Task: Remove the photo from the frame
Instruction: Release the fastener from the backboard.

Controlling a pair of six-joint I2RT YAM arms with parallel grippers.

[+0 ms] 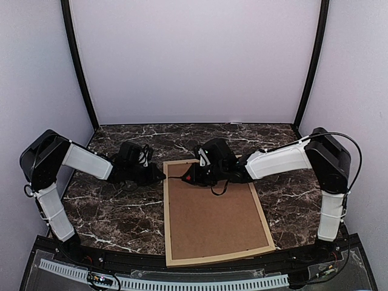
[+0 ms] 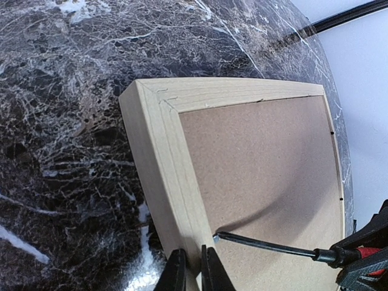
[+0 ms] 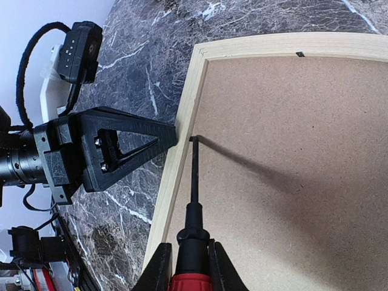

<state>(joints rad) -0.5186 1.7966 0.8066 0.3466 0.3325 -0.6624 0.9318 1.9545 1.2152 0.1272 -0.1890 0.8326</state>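
Dark marble counter [image 1: 115,212]: left gripper [image 1: 160,176], jaws slightly apart, touches the left rail of the frame [image 1: 166,218] (long axis far-to-near, reaching the near edge). The photo is hidden under the backing board [image 1: 212,212]. Right gripper [image 3: 189,267] clamps a screwdriver [image 3: 194,176], tip at that rail's inner lip.

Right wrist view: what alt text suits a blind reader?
The right claw holds a red-handled screwdriver, its tip at the inner edge of the frame, over the brown backing board. The left claw touches the outer edge.
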